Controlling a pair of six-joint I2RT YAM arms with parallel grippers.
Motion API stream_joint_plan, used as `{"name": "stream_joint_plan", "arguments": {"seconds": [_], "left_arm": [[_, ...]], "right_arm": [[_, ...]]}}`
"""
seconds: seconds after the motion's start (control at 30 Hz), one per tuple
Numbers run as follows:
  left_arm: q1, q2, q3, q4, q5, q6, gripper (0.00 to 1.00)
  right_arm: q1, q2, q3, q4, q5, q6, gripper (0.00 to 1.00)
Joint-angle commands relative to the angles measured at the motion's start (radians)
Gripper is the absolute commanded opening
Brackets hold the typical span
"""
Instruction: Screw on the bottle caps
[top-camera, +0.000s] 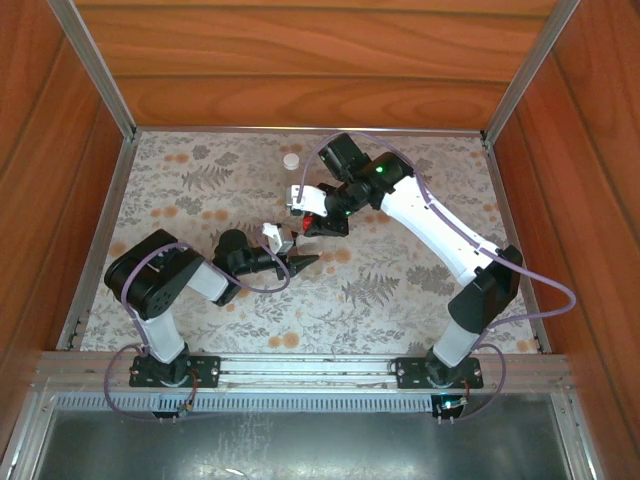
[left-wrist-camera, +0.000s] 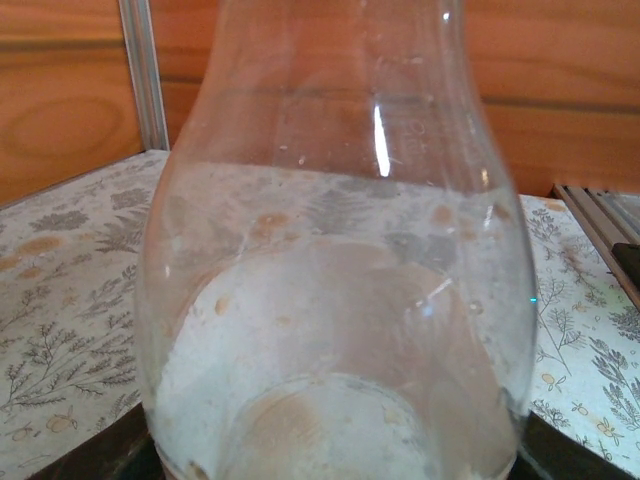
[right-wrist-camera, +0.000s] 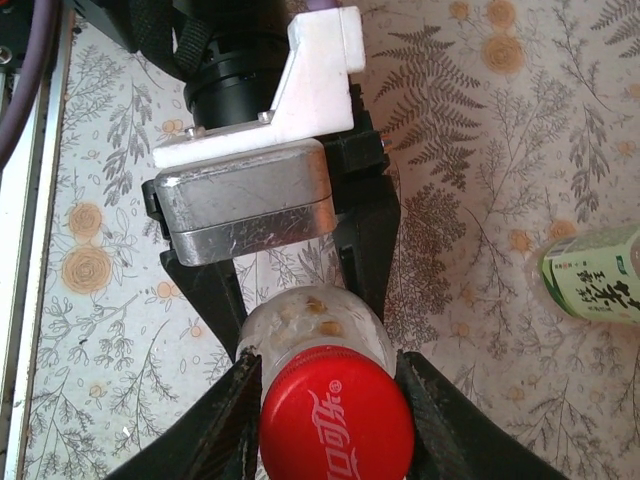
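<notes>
A clear bottle (right-wrist-camera: 312, 318) stands between the black fingers of my left gripper (right-wrist-camera: 300, 295), which is shut on its body. A red cap (right-wrist-camera: 335, 425) sits on its mouth. My right gripper (right-wrist-camera: 327, 385) is part open around that cap, one finger on each side. From above, both grippers meet mid-table: left gripper (top-camera: 298, 260), right gripper (top-camera: 315, 222). The left wrist view looks through the bottle's glassy wall (left-wrist-camera: 330, 250) from very close. A white cap (top-camera: 291, 160) sits on the green-labelled bottle on the far part of the table. The green-labelled bottle (right-wrist-camera: 592, 272) stands upright on the table.
The table carries a floral cloth (top-camera: 200, 200), ringed by wooden walls and metal corner posts (top-camera: 100, 70). The right arm (top-camera: 440, 225) reaches diagonally across the right half. A metal rail (top-camera: 300, 370) runs along the near edge between the arm bases.
</notes>
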Motion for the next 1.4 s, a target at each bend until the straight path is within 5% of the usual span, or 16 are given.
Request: {"name": "stream_joint_plan", "arguments": {"seconds": [0.0, 0.4, 0.73, 0.9, 1.13, 1.37], "left_arm": [[0.01, 0.049, -0.032, -0.206, -0.011, -0.006, 0.57], [0.011, 0.047, -0.033, -0.209, -0.009, -0.006, 0.57], [0.011, 0.053, -0.029, -0.211, -0.006, -0.007, 0.57], [0.011, 0.053, -0.027, -0.211, -0.005, -0.009, 0.57], [0.013, 0.053, -0.029, -0.212, -0.003, -0.008, 0.57], [0.014, 0.048, -0.032, -0.213, -0.005, -0.007, 0.57]], "right_arm": [[0.019, 0.0, -0.027, -0.041, 0.073, 0.067, 0.39], [0.031, -0.025, -0.047, 0.026, 0.118, 0.137, 0.5], [0.024, -0.089, -0.075, 0.035, 0.103, 0.086, 0.77], [0.009, -0.15, -0.12, 0.058, 0.042, 0.061, 0.83], [-0.042, -0.221, -0.153, 0.087, -0.044, 0.118, 0.82], [-0.073, -0.203, -0.162, 0.333, -0.052, 0.653, 0.6]]}}
